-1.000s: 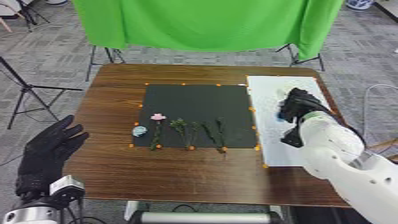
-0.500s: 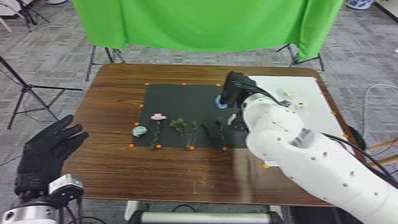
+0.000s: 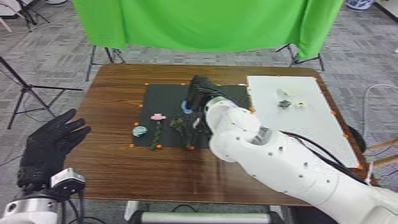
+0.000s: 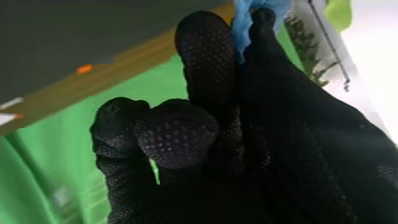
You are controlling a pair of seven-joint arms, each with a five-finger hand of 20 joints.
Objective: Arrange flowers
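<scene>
Nearest the camera: brown desk, left hand beside its left edge, fingers loosely straight, nothing in it. Black mat lies on the desk. Light blue flower at the mat's near-left corner; pink flower just right of it and slightly farther, its stem pointing back toward the near edge. Green sprigs sit right of the pink one, partly under the right arm. Right hand is over the far half of the mat, mostly closed: a blue flower is pinched at the fingertips, the other fingers bent. Wrist view has the blue petals between the tips and a leafy stem just beside them; can't tell if the two are joined. White sheet lies right of the mat, with a dull blue-gray piece and two small pale pieces on it. Beyond the desk's far edge hangs a green cloth.
</scene>
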